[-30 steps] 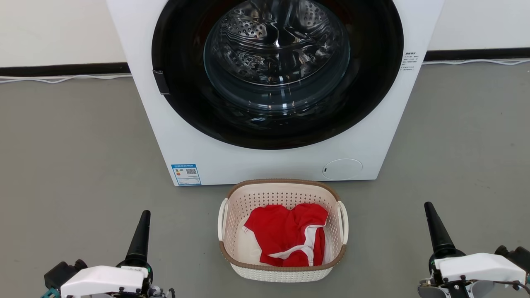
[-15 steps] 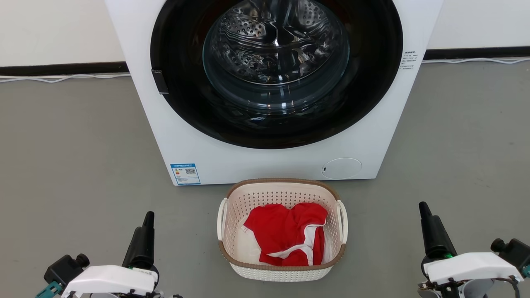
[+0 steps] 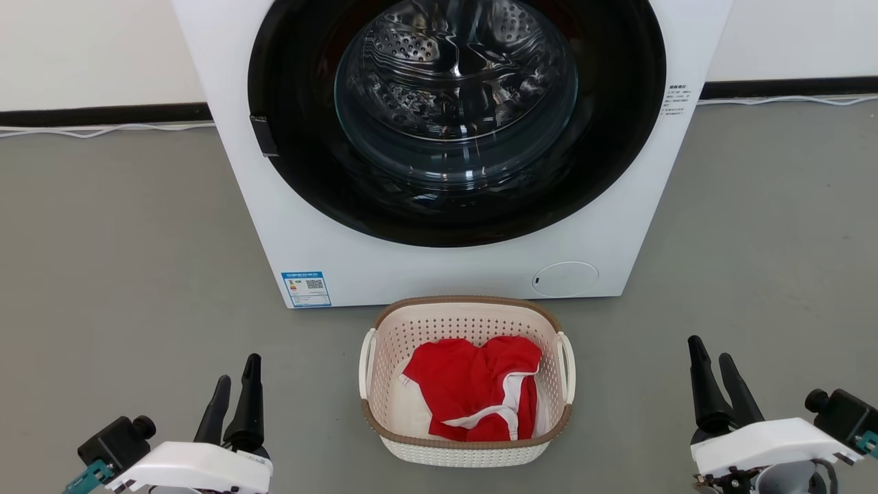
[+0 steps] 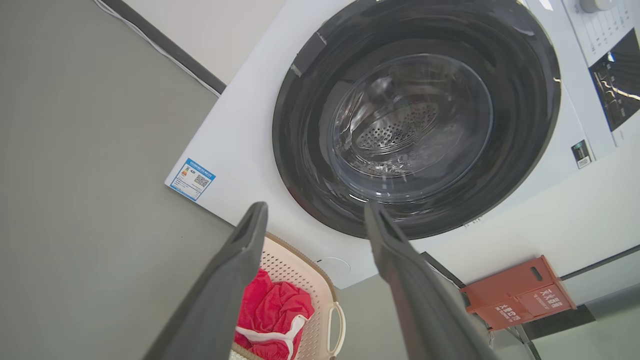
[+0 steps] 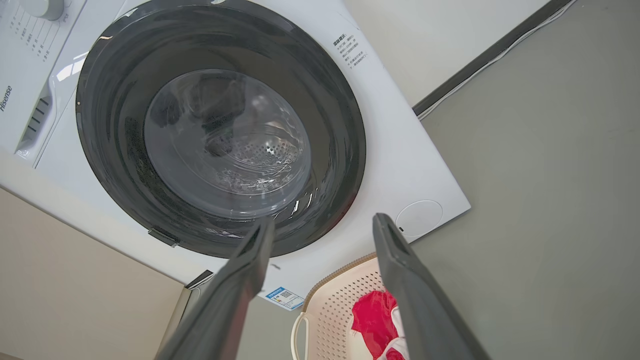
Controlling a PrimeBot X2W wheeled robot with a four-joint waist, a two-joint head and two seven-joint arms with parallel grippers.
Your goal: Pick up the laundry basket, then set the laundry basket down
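The laundry basket (image 3: 468, 321) is a small cream perforated tub with a brown rim and white loop handles. It stands on the grey floor just in front of the washing machine, with a red and white garment (image 3: 473, 394) inside. My left gripper (image 3: 236, 374) hangs open at the lower left, well clear of the basket's left handle. At the lower right my right gripper (image 3: 712, 357) is open too, apart from the right handle. Both wrist views catch part of the basket: the left wrist view shows the basket (image 4: 295, 270) between my left gripper (image 4: 315, 212) fingers, the right wrist view shows the basket (image 5: 340, 300) between my right gripper (image 5: 322, 225) fingers.
A white front-loading washing machine (image 3: 446, 267) with a shut dark glass door stands right behind the basket. A red crate (image 4: 520, 292) sits by the wall to one side. Cables run along the black skirting (image 3: 103, 113). Grey floor stretches on both sides.
Both grippers have turned about their wrists, so each now shows two spread fingers in the head view instead of one. They otherwise stayed in place. The basket has not moved.
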